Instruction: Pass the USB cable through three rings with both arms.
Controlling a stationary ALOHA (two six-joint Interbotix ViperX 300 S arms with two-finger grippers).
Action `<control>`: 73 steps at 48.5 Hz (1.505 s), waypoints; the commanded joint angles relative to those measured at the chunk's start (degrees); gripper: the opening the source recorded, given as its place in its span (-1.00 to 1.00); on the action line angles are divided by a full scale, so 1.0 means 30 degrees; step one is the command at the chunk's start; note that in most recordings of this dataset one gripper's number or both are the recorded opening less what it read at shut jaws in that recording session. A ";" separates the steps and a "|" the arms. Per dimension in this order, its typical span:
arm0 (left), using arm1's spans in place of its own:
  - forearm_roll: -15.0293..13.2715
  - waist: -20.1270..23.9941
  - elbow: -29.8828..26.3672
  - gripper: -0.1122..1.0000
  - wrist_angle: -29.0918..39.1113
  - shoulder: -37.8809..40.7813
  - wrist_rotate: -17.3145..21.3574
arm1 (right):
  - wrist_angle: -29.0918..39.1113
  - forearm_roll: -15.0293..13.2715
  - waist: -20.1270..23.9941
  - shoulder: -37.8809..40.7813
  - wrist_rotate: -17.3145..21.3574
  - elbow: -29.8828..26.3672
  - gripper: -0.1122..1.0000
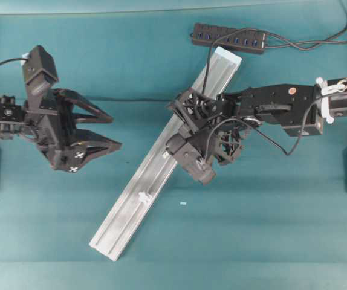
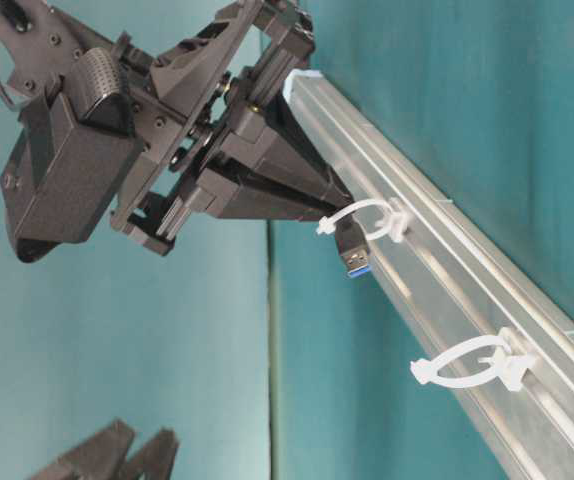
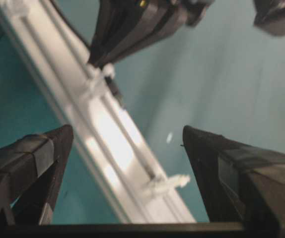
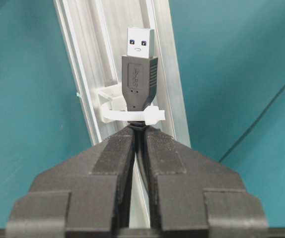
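The right gripper (image 4: 138, 130) is clamped tight on the USB cable (image 4: 139, 74), its two fingers pinched together just behind the black plug housing. The plug points away from the fingertips, its silver end with the blue insert standing clear beyond a white ring (image 4: 132, 115) on the silver rail (image 4: 83, 59). The plug body sits inside that loop: the white band wraps across the housing right in front of the fingertips, so the fingers are almost touching the ring. From table level the same thing shows: the plug (image 2: 354, 252) pokes out through the ring (image 2: 367, 215), and the gripper's black fingers end right at the loop.

A second ring (image 2: 467, 365) stands further along the rail, on the side the plug points toward, with nothing through it. From overhead that ring (image 1: 143, 197) lies toward the near end of the rail (image 1: 125, 223), well apart from the right gripper (image 1: 188, 130), which hangs over the rail's middle stretch. The cord (image 1: 208, 60) runs from the gripper up toward the black hub (image 1: 228, 37) near the rail's far end.

The left gripper (image 1: 110, 132) is spread wide and holds nothing. It hangs off to the left of the rail, apart from it, fingers pointing toward it. Its own camera looks between its fingers (image 3: 28, 158) at the rail (image 3: 107, 134).
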 commanded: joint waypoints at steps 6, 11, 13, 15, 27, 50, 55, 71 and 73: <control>0.0088 0.0000 -0.0850 0.92 -0.1816 0.2139 -0.0029 | -0.0117 0.0117 0.0205 -0.0088 0.0381 -0.0117 -0.64; 0.0029 0.0000 -0.1055 0.92 -0.2490 0.3281 -0.0029 | -0.0176 0.0117 0.0205 -0.0088 0.0410 -0.0117 -0.64; 0.0029 0.0000 -0.1143 0.92 -0.2754 0.3867 -0.0029 | -0.0146 0.0117 0.0205 -0.0088 0.0410 -0.0117 -0.64; 0.0029 0.0000 -0.1260 0.92 -0.2930 0.4336 -0.0029 | -0.0146 0.0117 0.0205 -0.0088 0.0439 -0.0117 -0.64; 0.0029 -0.0059 -0.2256 0.92 -0.3838 0.6504 -0.0029 | -0.0176 0.0117 0.0205 -0.0088 0.0586 -0.0117 -0.64; 0.0029 -0.0322 -0.3691 0.92 -0.4248 0.9639 -0.1729 | -0.0176 0.0117 0.0176 -0.0088 0.0703 -0.0117 -0.64; 0.0029 -0.0439 -0.3662 0.92 -0.4248 0.9785 -0.1758 | -0.0146 0.0117 0.0176 -0.0088 0.0703 -0.0117 -0.64; 0.0029 -0.0439 -0.3896 0.92 -0.4834 1.0225 -0.1758 | 0.0000 0.0117 0.0176 -0.0088 0.0703 -0.0088 -0.64; 0.0029 -0.0439 -0.3955 0.92 -0.4922 1.0283 -0.1758 | 0.0000 0.0117 0.0176 -0.0088 0.0703 -0.0088 -0.64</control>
